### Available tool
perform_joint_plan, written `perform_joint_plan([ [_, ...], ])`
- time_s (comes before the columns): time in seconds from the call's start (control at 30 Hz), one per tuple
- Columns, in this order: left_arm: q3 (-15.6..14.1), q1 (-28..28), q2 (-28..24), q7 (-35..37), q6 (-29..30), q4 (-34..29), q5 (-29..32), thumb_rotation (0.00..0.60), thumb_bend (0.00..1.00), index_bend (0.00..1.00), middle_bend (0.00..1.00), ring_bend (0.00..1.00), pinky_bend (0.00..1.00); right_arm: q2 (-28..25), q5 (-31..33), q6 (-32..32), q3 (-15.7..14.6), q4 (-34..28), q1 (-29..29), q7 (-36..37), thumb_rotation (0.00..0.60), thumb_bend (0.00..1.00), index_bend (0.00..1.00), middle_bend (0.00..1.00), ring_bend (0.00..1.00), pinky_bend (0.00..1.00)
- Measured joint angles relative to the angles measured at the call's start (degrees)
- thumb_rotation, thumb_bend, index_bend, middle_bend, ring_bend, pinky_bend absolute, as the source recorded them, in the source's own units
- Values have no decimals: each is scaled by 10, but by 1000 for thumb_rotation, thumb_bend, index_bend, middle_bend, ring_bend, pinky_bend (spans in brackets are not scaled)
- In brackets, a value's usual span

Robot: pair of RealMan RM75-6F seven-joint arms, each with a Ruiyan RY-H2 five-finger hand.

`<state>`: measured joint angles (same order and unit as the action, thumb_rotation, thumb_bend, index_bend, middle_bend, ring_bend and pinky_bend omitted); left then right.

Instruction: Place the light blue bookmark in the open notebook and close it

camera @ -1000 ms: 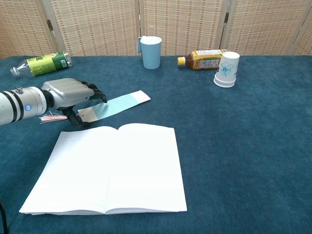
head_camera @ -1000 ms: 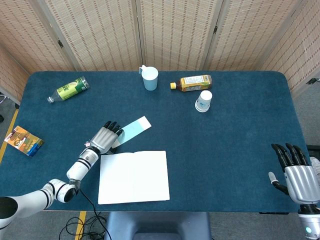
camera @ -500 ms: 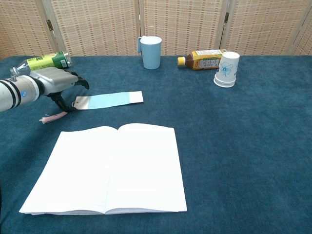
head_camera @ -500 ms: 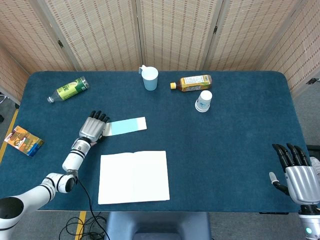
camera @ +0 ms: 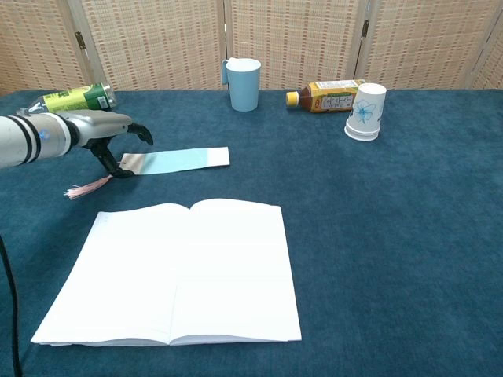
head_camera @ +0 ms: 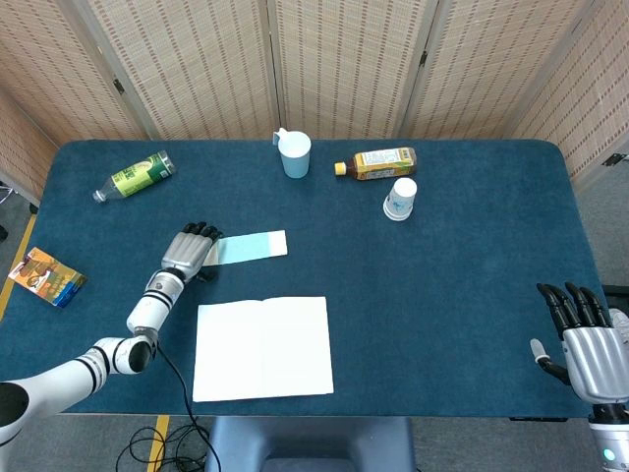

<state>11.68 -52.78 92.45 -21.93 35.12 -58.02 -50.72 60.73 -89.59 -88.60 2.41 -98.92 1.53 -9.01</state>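
Blue felt table with wicker screens behind it. Bookmark (camera: 174,160) lies flat just past the notebook (camera: 177,271), which sits open near the front edge. Left hand (camera: 110,134) is over the bookmark's tagged end, fingers curled down at it, but can't tell if it's actually pinching; pink tassel (camera: 83,189) trails beside it. Right hand (head_camera: 586,340) waits at the near right corner, fingers spread, holding nothing. Mug (camera: 244,83), paper cup (camera: 367,111) and two bottles sit along the back.
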Motion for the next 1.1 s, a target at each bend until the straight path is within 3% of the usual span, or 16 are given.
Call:
perform_joint_plan([
  [0.37,-4,-49,27,-82,-13,29,120,426,340,164,85,65,113,-1,6,4,2,3,1,4,600,292,78,154,62,101],
  [0.57,-17,-76,42,-120,-17,38,181,421,340,177,79,56,113,-2,9,3,3,4,0,6,600,292,78,154,62,101],
  [0.87,-30,-96,59,-146,-12,60,227,415,340,116,60,42,114,-3,12,4,3,5,-1,6,600,292,78,154,62,101],
  [1.1,-40,-104,67,-157,-22,74,252,408,340,136,54,38,114,-1,14,4,3,6,-2,7,600,293,79,154,62,101],
])
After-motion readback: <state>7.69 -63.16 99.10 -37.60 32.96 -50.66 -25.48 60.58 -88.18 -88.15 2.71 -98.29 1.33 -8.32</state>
